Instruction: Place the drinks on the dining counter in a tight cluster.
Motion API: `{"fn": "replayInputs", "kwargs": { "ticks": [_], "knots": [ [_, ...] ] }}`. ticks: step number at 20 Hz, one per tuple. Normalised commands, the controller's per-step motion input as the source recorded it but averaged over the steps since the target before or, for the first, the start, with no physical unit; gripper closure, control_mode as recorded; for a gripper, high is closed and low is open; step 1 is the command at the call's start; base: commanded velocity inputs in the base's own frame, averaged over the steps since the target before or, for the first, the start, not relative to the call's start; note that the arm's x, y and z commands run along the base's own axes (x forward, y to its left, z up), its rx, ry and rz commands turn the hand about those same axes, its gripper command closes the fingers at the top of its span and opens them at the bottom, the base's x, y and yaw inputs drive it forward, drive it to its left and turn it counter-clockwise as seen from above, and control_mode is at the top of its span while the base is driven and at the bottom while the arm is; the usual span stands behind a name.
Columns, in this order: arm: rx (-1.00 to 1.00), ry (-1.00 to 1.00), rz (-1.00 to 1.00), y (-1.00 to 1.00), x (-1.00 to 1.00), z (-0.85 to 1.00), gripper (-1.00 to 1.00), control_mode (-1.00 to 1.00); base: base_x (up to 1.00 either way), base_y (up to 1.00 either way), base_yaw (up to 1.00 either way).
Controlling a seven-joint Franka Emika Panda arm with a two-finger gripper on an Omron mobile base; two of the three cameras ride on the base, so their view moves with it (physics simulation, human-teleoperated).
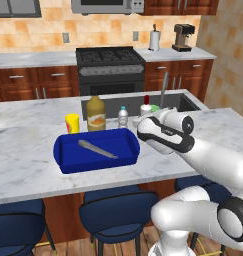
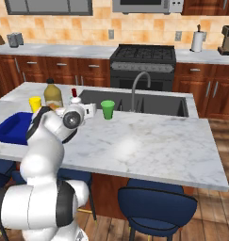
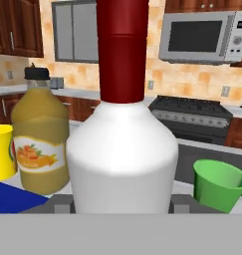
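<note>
The marble counter [image 1: 28, 165] with its sink [image 2: 153, 106] runs across a kitchen of wood cabinets, and nearest the stools on it lies a blue tray [image 1: 95, 150] with a grey utensil inside. Just behind the tray, toward the sink, stand a yellow cup [image 1: 72, 123], the juice jug [image 1: 96, 113] and the small water bottle [image 1: 123, 116] in a row, and right of the water bottle the gripper [image 3: 121, 206] is pinching the white bottle [image 3: 121, 154] low on its body, its red cap upright. A green cup [image 2: 107, 109] sits just beside that bottle at the sink's edge, with the stove [image 1: 110, 67] against the far wall.
</note>
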Motion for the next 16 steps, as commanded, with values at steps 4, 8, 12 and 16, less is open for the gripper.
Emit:
{"fn": "replayInputs", "kwargs": {
  "ticks": [4,8,12,16],
  "knots": [
    [0.0,0.0,0.0,0.0,0.17,0.0,1.0,-1.0,0.0,0.0,0.0],
    [0.0,0.0,0.01,-0.04,0.13,0.0,1.0,-1.0,0.0,0.0,0.0],
    [0.0,0.04,0.04,-0.09,0.14,0.0,1.0,-1.0,0.0,0.0,0.0],
    [0.0,0.06,0.07,-0.1,0.19,0.0,1.0,-1.0,0.0,0.0,0.0]
  ]
}}
